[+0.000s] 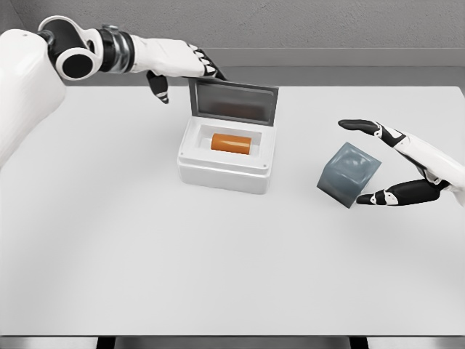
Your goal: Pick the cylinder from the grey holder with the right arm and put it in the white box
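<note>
One orange cylinder (231,143) lies inside the one white box (225,174). One grey holder (349,174) sits tilted to its right, beside the spread, empty right hand (407,163). The left hand (185,67), fingers relaxed, touches the box's raised lid (232,102).

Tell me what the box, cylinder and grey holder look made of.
White box: matte, opaque, plastic-like, with a darker grey lid panel. Orange cylinder: smooth, slight sheen, probably plastic. Grey holder: translucent, glassy or acrylic look, with soft reflections. All are simulator renders, so these are guesses.

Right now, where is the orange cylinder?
In the head view, the orange cylinder lies on its side inside the open white box at table centre, left of the tilted grey holder and the open right hand.
</note>
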Controlling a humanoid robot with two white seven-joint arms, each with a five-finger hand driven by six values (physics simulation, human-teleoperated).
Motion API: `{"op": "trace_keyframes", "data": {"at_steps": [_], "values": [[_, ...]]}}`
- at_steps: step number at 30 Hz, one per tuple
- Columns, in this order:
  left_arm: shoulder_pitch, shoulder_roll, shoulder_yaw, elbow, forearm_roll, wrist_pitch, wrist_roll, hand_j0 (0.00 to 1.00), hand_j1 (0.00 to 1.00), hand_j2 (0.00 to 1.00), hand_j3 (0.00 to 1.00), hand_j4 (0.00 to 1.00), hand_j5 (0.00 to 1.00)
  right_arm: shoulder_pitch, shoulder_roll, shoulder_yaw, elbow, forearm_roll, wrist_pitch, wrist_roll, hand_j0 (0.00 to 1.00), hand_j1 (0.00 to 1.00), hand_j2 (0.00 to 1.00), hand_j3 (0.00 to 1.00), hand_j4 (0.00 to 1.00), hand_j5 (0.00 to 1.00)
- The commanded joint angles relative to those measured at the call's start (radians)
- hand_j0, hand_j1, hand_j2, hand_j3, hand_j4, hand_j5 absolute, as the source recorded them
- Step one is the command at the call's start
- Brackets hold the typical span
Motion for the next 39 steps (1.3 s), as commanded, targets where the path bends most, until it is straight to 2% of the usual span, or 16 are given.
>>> {"op": "trace_keyframes", "data": {"at_steps": [1, 15, 18, 24, 26, 28, 32, 33, 36, 39], "values": [[0.0, 0.011, 0.002, -0.004, -0.001, 0.003, 0.001, 1.0, 1.0, 1.0, 1.0, 1.0, 1.0, 0.0, -0.001, -0.001, 0.001, -0.007, 0.003, 0.0, 1.0, 1.0, 1.0, 1.0, 1.0, 1.0], [-0.008, 0.02, -0.02, -0.041, -0.026, 0.003, 0.001, 1.0, 1.0, 1.0, 1.0, 1.0, 1.0, 0.0, -0.001, -0.001, 0.012, -0.008, 0.003, 0.0, 1.0, 1.0, 1.0, 1.0, 1.0, 1.0], [-0.005, 0.051, -0.034, -0.118, -0.033, 0.003, 0.001, 1.0, 1.0, 1.0, 1.0, 1.0, 1.0, 0.0, -0.001, -0.001, 0.012, -0.008, 0.003, 0.0, 1.0, 1.0, 1.0, 1.0, 1.0, 1.0], [-0.003, 0.105, -0.043, -0.171, -0.03, 0.003, 0.001, 1.0, 1.0, 1.0, 1.0, 1.0, 1.0, 0.0, -0.001, -0.001, 0.012, -0.008, 0.003, 0.0, 1.0, 1.0, 1.0, 1.0, 1.0, 1.0], [0.003, 0.161, -0.034, -0.205, -0.009, 0.003, 0.001, 1.0, 1.0, 1.0, 1.0, 1.0, 1.0, 0.0, -0.001, -0.001, 0.012, -0.008, 0.003, 0.0, 1.0, 1.0, 1.0, 1.0, 1.0, 1.0], [0.023, 0.212, -0.034, -0.219, 0.048, 0.003, 0.001, 1.0, 1.0, 1.0, 1.0, 1.0, 1.0, 0.0, -0.001, -0.001, 0.012, -0.008, 0.003, 0.0, 1.0, 1.0, 1.0, 1.0, 1.0, 1.0], [0.112, 0.283, -0.032, -0.222, 0.112, 0.003, 0.001, 1.0, 1.0, 1.0, 1.0, 1.0, 1.0, 0.0, -0.001, -0.001, 0.012, -0.008, 0.003, 0.0, 1.0, 1.0, 1.0, 1.0, 1.0, 1.0], [0.147, 0.303, -0.031, -0.223, 0.114, 0.003, 0.001, 1.0, 1.0, 1.0, 1.0, 1.0, 1.0, 0.0, -0.001, -0.001, 0.012, -0.008, 0.003, 0.0, 1.0, 1.0, 1.0, 1.0, 1.0, 1.0], [0.192, 0.338, -0.029, -0.243, 0.131, 0.003, 0.001, 1.0, 1.0, 1.0, 1.0, 1.0, 1.0, 0.0, -0.001, -0.001, 0.012, -0.008, 0.003, 0.0, 1.0, 1.0, 1.0, 1.0, 1.0, 1.0], [0.206, 0.369, -0.005, -0.26, 0.135, 0.003, 0.001, 1.0, 1.0, 1.0, 1.0, 1.0, 1.0, 0.0, -0.001, -0.001, 0.012, -0.008, 0.003, 0.0, 1.0, 1.0, 1.0, 1.0, 1.0, 1.0]]}}
